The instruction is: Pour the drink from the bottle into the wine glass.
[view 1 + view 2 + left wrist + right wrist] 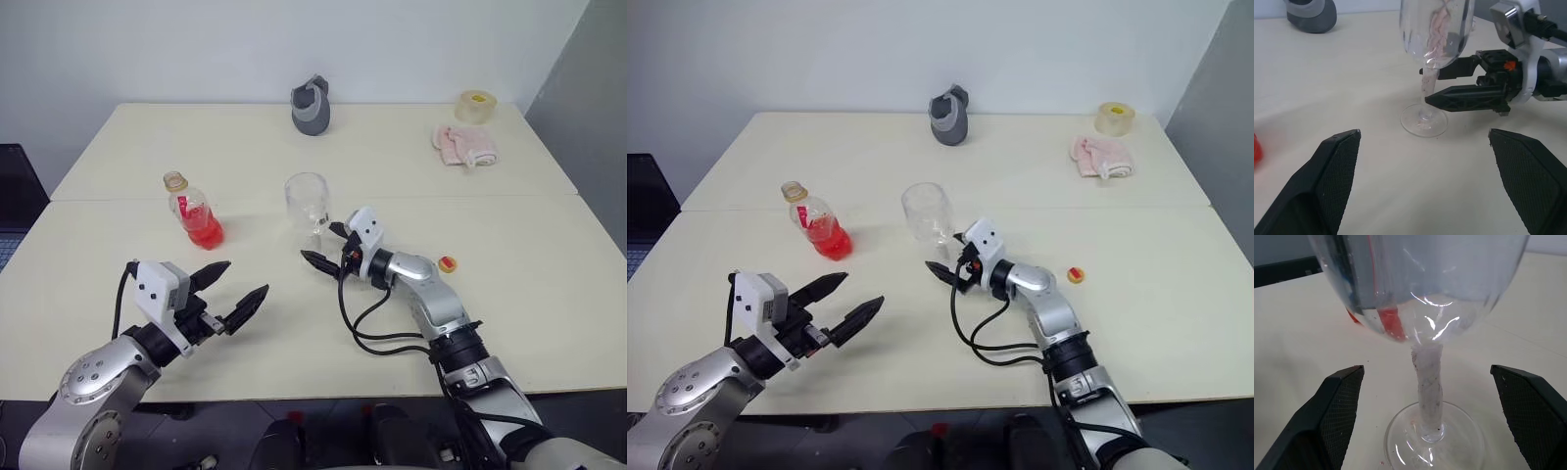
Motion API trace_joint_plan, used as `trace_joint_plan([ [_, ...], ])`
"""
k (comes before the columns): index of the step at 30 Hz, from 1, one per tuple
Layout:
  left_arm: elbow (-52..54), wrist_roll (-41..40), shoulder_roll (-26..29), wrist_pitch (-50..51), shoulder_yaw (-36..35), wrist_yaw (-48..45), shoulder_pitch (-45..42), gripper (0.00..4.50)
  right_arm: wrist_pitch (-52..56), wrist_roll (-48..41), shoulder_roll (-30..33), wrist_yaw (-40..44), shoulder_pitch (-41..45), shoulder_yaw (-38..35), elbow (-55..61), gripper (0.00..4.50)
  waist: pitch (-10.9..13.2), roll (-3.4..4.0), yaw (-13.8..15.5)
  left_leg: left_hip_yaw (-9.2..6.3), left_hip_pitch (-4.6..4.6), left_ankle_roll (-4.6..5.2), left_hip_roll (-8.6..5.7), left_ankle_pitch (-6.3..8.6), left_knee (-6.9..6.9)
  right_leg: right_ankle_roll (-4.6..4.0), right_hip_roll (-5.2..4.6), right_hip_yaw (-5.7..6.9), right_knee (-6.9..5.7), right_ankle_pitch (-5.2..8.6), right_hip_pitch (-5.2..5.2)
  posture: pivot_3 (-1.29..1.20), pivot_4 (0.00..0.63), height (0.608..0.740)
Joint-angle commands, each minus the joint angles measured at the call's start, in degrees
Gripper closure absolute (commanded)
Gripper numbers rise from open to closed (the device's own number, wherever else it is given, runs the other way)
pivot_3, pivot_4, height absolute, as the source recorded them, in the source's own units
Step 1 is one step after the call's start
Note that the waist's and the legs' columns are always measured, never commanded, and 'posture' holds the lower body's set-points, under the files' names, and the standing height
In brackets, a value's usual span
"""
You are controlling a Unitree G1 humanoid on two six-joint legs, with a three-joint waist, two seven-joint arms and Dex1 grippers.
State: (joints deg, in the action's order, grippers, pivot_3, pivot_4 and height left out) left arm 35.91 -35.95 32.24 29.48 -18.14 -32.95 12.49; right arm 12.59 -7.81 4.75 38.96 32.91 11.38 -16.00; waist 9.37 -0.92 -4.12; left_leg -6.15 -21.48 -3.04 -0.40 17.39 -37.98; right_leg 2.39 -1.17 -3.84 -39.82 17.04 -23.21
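Both grippers spread, empty | bottle (194, 213) upright, ahead-left of left gripper (231, 295), nearer it | right gripper (326, 249) straddles wine glass (308, 203) stem, not touching

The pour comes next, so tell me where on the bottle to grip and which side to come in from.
Likely best: grip the bottle around its rounded body, above the red drink and below the narrow neck. It stands upright and uncapped, so a level approach from the near side with the open left gripper, the closer one, should keep it vertical.
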Motion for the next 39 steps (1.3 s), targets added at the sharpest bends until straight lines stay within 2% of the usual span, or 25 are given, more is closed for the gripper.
trace_joint_plan([
  [1, -0.7, 1.2, 0.2, -2.0, -0.2, 0.1, -1.7, 0.0, 1.9, -1.3, 1.0, 1.0, -1.6, 0.1, 5.8, 0.04, 0.0, 0.0, 0.2, 0.0, 0.0, 0.0, 0.0, 0.0, 0.0, 0.0, 0.0, 0.0, 0.0, 0.0, 0.0, 0.0, 0.15, 0.74],
  [7, -2.7, 3.6, -2.2, -3.2, 1.5, 2.8, -3.7, 0.0, 5.1, -1.7, 5.4, 1.1, -5.1, -1.3, 12.4, 0.04, 0.0, -0.01, 0.8, 0.02, -0.02, 0.0, -0.02, 0.0, -0.01, 0.0, 0.0, -0.01, 0.06, 0.0, 0.0, 0.0, 0.15, 0.74],
  [12, -5.0, 7.4, -8.2, -3.1, 1.4, 12.1, -6.9, 0.0, 13.1, -6.4, 13.0, 2.3, -13.3, -5.3, 27.0, 0.04, 0.0, -0.03, 1.7, -0.1, -0.17, 0.0, -0.03, 0.0, -0.07, 0.0, -0.07, 0.09, 0.17, 0.0, 0.01, 0.0, 0.15, 0.74],
  [21, -12.9, 14.8, -10.7, -8.1, 0.0, 18.8, -10.4, 0.0, 19.4, -22.6, 19.6, 7.7, -23.3, -11.2, 46.5, 0.04, 0.0, -0.03, 1.8, -0.08, -0.17, 0.01, -0.02, 0.01, -0.06, 0.01, -0.01, 0.09, 0.18, 0.0, 0.01, 0.0, 0.15, 0.74],
  [27, -20.9, 17.9, -9.4, -12.6, -1.6, 18.9, -13.5, 0.0, 21.4, -27.6, 20.3, 5.9, -23.9, -11.2, 50.0, 0.04, 0.0, -0.06, 2.1, -0.12, -0.17, 0.01, -0.03, 0.01, -0.07, 0.01, 0.0, 0.18, 0.22, 0.0, 0.05, 0.0, 0.15, 0.74],
  [39, -36.2, 19.1, -7.3, -18.5, 0.2, 13.5, -22.8, 0.0, 20.1, -24.9, 20.6, 1.9, -23.1, -10.0, 48.6, 0.04, 0.0, -0.07, 2.4, -0.14, -0.2, -0.05, -0.06, -0.03, -0.09, 0.01, 0.0, 0.22, 0.25, -0.01, 0.04, 0.0, 0.15, 0.74],
])
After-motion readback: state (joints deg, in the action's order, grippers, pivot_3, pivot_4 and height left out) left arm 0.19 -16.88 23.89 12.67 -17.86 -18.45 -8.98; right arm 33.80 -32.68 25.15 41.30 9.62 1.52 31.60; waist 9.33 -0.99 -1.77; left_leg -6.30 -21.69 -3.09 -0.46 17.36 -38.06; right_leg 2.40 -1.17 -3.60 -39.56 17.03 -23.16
